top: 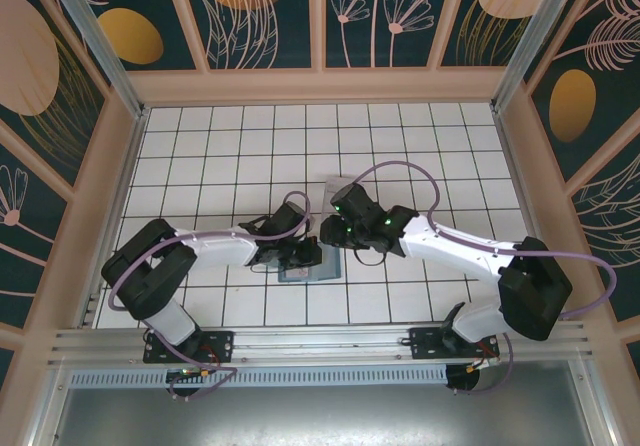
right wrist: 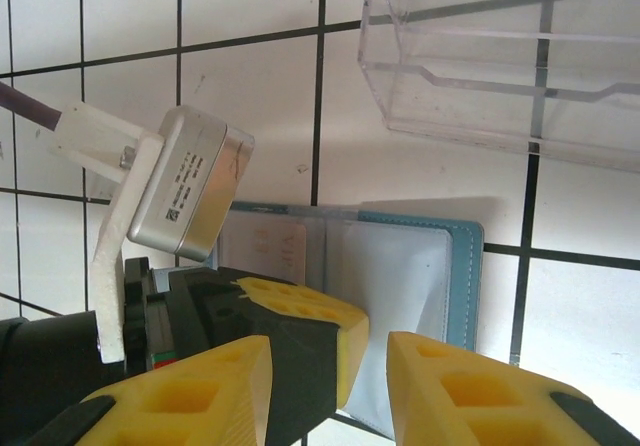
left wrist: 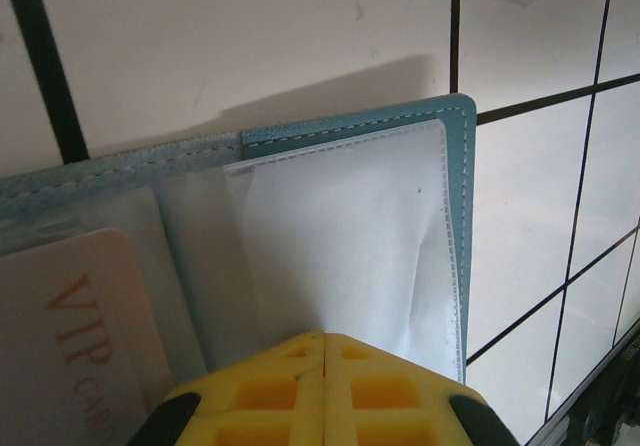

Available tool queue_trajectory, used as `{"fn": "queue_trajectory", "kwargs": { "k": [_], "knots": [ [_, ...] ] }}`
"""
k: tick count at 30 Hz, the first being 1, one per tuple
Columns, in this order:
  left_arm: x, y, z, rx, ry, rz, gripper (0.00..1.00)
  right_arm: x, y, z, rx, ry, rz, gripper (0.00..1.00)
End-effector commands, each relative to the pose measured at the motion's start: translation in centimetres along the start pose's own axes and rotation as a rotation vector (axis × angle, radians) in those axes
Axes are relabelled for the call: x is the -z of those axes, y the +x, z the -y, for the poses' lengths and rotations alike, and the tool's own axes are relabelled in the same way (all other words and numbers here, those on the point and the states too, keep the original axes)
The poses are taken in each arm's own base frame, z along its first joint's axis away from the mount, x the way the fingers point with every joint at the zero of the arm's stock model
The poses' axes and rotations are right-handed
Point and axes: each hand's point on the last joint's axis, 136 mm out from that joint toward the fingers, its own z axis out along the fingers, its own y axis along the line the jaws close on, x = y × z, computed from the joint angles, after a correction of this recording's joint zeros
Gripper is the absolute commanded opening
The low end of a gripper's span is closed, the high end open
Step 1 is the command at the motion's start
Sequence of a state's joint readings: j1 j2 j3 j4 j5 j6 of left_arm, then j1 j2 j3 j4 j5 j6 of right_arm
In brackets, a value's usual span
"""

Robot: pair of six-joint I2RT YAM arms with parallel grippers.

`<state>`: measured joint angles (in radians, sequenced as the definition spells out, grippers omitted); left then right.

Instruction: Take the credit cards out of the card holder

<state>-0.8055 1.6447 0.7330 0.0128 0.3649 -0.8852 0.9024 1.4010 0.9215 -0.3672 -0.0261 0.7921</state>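
Roughly mid-bench, the teal wallet (right wrist: pixel 465 266) lay opened flat on the white tiled bench (top: pixel 400 146), inside face up, with both arms meeting over it. Left fingers (left wrist: pixel 280 381) were pressed together with no gap between the yellow pads, tips down on the wallet's clear plastic pocket, well in from its stitched outer edge. Could not tell whether they pinched the plastic or only bore on it. A pale card (left wrist: pixel 70 346) with orange "VIP" lettering showed in the wallet's other half, just beside those fingers. Right fingers (right wrist: pixel 200 396) were spread and held nothing, hovering low over the wallet. The left arm's yellow-and-black tip was well below, seen through the gap between them. A small silver box (right wrist: pixel 190 196) on a white bracket, carried on the left wrist, hung above the card side of the wallet. A clear plastic tray (right wrist: pixel 500 56) stood on the bench just beyond the wallet, near it but not touching.
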Motion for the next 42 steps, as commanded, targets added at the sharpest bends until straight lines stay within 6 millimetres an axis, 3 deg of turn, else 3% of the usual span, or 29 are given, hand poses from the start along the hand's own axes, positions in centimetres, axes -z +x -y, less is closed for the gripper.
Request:
{"fn": "queue_trajectory", "kwargs": {
  "k": [1,21,31,42],
  "knots": [
    [-0.4,-0.4,1.2,-0.01,0.032,-0.002,0.08,0.6,-0.4,0.7,-0.023,0.012,0.027,0.36],
    [2.4,-4.0,2.8,-0.087,-0.025,0.113,0.1,1.0,-1.2,-1.0,-0.025,-0.046,0.035,0.36],
    [4.8,-4.9,0.0,-0.051,-0.058,0.166,0.09,0.2,-0.5,-2.0,-0.019,-0.085,-0.016,0.36],
    [5.7,-4.5,-2.8,-0.014,-0.086,0.174,0.1,-0.7,0.2,-3.6,0.015,-0.11,-0.058,0.36]
  ]
}}
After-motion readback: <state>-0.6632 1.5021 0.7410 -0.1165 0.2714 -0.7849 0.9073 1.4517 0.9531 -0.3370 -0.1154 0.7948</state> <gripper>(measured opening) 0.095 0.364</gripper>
